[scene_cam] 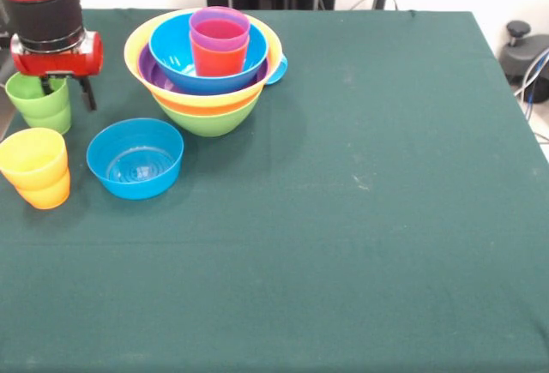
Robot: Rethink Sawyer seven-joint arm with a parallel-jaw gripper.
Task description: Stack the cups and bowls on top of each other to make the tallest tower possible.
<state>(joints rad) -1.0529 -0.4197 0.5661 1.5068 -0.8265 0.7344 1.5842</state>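
Arm: where it comes down at the table's far left corner, we see the gripper point(67, 90) at a green cup point(40, 101), one dark finger point(87, 94) outside the cup's right wall and the other at or inside its rim.
Grip: we read the fingers as parted around that wall; we cannot tell whether they press on it.
Tower: we find it right of the arm, a lime green bowl point(210, 118) as base, then orange, yellow point(141, 51), purple and big blue bowls point(171, 51) nested, with an orange cup point(220, 60) and a purple cup point(220, 28) on top.
Loose pieces: we count a yellow cup point(33, 157) at the left, and beside it a small blue bowl point(135, 158).
Surface: we note a green tablecloth point(360, 219).
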